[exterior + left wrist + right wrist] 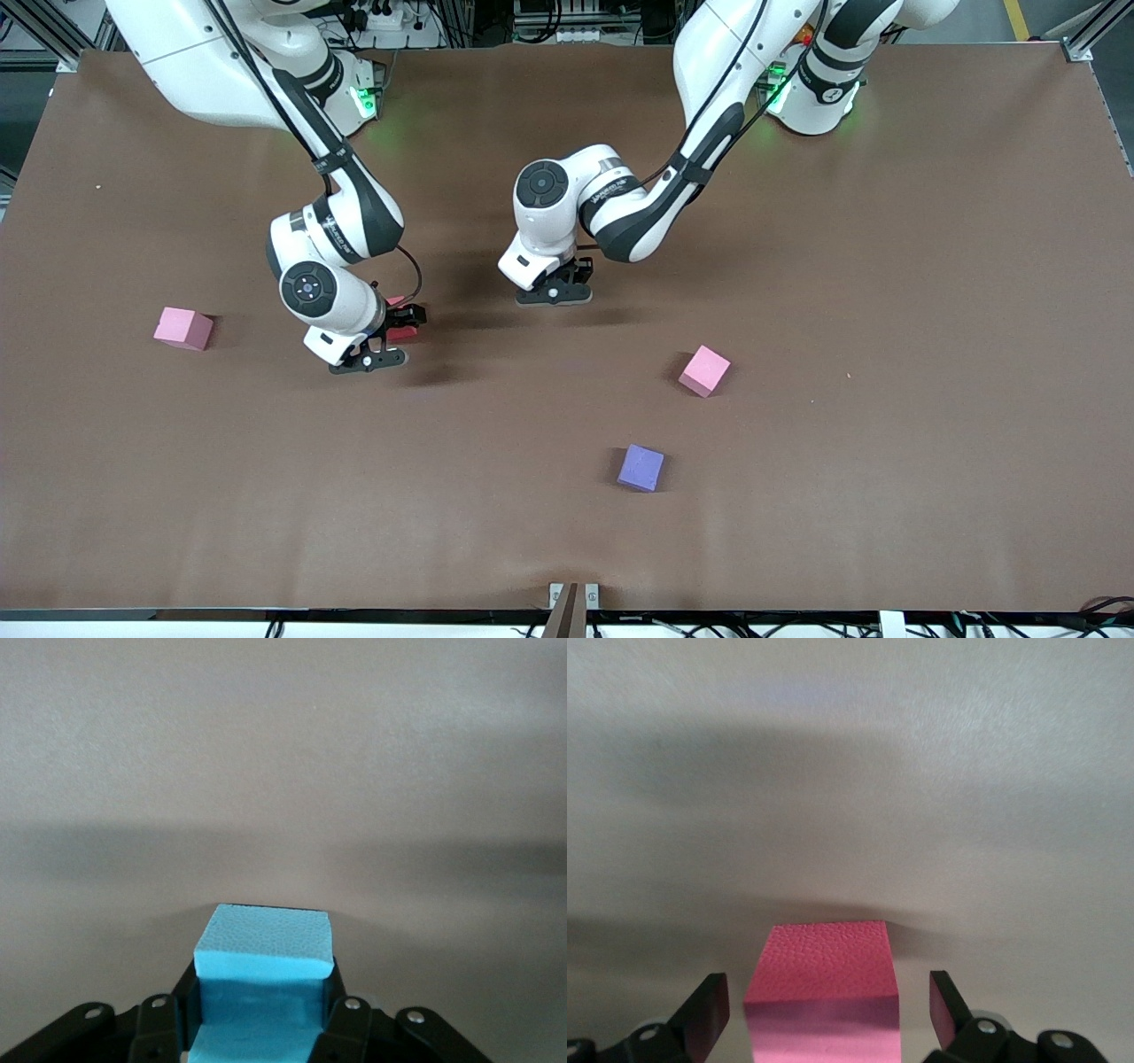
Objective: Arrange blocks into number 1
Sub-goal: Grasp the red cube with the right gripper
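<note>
My left gripper (556, 292) hangs low over the middle of the table. It is shut on a light blue block (263, 943), which the hand hides in the front view. My right gripper (392, 341) is down at the table toward the right arm's end. It stands open around a red block (824, 970), with a gap between the block and each finger (709, 1010). A sliver of that red block (404, 332) shows beside the hand. A purple block (640, 468) lies alone, nearer to the front camera than both grippers.
Two pink cubes lie on the brown table (886, 266). One pink cube (183, 328) is toward the right arm's end, beside the right gripper. The other pink cube (704, 370) is tilted and sits a little farther from the camera than the purple block.
</note>
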Available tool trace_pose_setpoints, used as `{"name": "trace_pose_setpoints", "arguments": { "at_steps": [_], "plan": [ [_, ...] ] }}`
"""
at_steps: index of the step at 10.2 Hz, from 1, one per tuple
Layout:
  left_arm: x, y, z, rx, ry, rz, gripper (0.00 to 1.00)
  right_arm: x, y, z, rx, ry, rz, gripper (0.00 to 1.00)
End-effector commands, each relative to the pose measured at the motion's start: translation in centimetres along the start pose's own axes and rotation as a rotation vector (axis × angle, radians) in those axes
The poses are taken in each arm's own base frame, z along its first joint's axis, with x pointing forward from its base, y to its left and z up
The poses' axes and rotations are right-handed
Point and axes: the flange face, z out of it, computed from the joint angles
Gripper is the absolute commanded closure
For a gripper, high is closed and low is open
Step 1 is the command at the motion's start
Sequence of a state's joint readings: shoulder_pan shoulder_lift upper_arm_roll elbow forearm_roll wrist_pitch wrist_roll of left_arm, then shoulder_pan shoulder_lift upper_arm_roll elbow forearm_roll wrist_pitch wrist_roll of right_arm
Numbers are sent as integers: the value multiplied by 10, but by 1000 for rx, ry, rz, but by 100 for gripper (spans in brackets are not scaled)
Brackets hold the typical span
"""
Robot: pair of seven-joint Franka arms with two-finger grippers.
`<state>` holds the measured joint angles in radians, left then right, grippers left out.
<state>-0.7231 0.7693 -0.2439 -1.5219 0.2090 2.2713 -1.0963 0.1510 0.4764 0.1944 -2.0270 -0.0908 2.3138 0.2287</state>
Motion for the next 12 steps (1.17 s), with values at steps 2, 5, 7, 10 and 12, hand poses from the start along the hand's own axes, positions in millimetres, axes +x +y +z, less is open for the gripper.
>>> {"name": "trace_pose_setpoints", "arguments": {
  "at_steps": [2, 5, 7, 10, 12],
  "plan": [
    [-10, 9, -6, 5, -3, -13, 100, -9, 4, 9, -44, 11, -48, 92],
    [-17, 10, -2, 15, -9, -3, 100, 2, 16, -9, -50, 26, -14, 100],
    [-23, 13, -2, 12, -10, 3, 100, 15, 18, -37, -52, 21, 9, 100],
    [-26, 15, -1, 14, -11, -6, 100, 25, 26, -79, -60, 31, 36, 100],
    [-27, 15, 0, 16, -13, -4, 100, 32, 43, -86, -50, 46, 62, 100]
  ]
}}
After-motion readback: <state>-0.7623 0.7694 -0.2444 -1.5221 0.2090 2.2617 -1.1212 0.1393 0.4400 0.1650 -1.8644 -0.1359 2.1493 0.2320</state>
